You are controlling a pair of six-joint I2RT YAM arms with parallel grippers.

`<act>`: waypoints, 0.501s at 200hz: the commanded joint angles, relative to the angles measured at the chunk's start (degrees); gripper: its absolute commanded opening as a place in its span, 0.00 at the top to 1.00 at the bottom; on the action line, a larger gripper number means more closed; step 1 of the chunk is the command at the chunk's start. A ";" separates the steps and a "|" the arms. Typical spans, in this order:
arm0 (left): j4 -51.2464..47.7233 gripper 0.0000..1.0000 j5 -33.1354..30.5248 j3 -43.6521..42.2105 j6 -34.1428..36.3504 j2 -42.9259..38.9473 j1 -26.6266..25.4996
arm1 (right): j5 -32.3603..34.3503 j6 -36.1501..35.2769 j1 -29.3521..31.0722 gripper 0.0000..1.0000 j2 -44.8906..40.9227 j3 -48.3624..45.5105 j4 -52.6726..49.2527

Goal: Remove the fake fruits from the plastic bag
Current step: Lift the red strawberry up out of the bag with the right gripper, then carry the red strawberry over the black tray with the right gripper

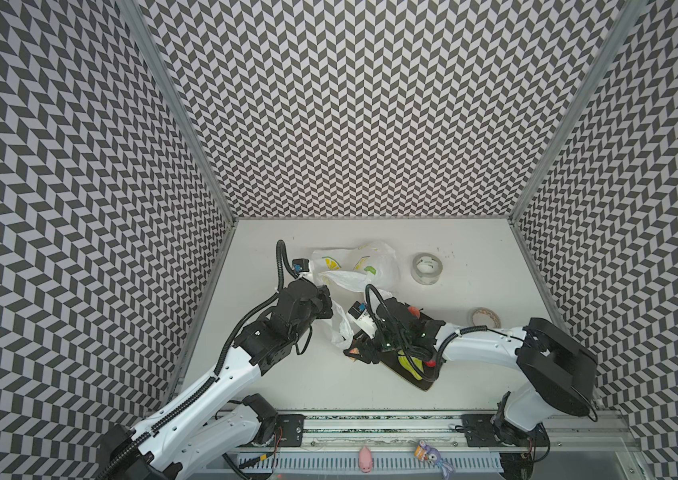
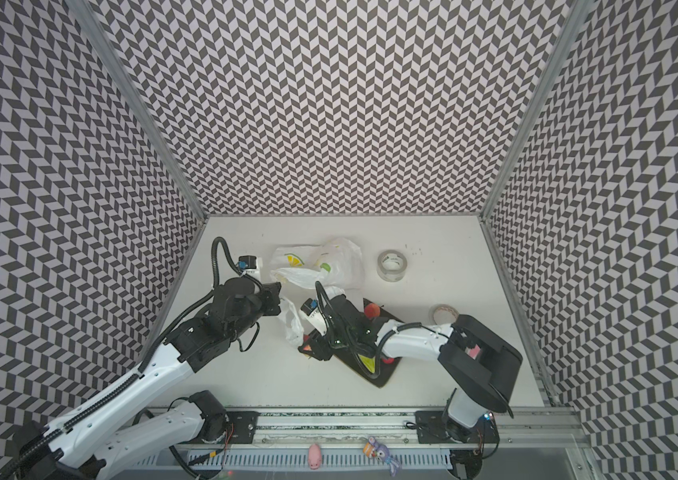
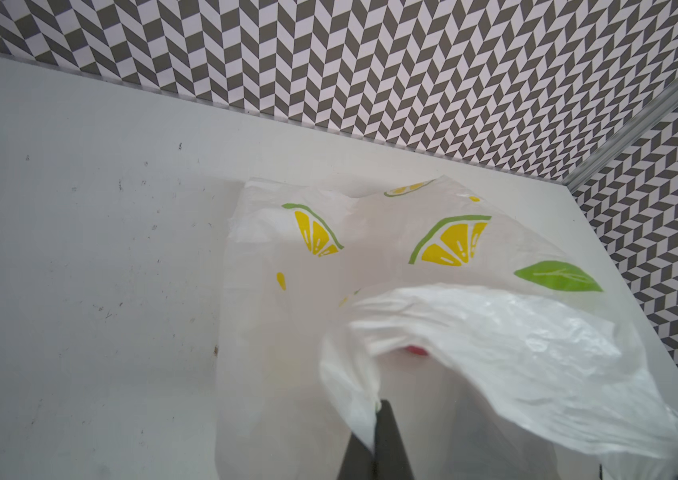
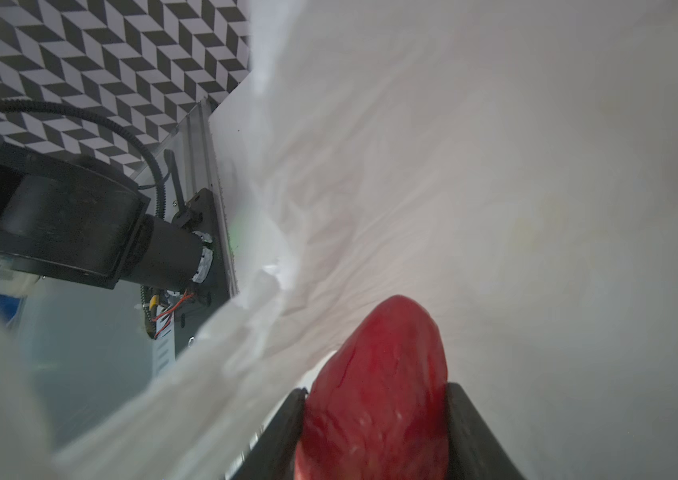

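**Findings: table [image 1: 474, 374] surface**

We note four items on the white top: the plastic bag [image 1: 356, 266] toward the back, a clear tape roll [image 1: 427, 269] near it, a tan tape roll [image 1: 485, 318] nearer the right wall, and a dark board [image 1: 422, 380] mid-table.

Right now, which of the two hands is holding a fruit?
The right hand, closed on a red fruit; the left hand pinches only the plastic bag.

The white plastic bag [image 3: 370, 249] bears yellow lemon slices and green leaves, and the blurred fruit [image 4: 378, 395] looks deep red.
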 commanded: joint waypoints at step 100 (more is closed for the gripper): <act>6.51 1.00 5.15 -0.35 2.31 5.85 8.32 | -6.52 -5.73 3.47 0.64 -5.53 0.55 -2.51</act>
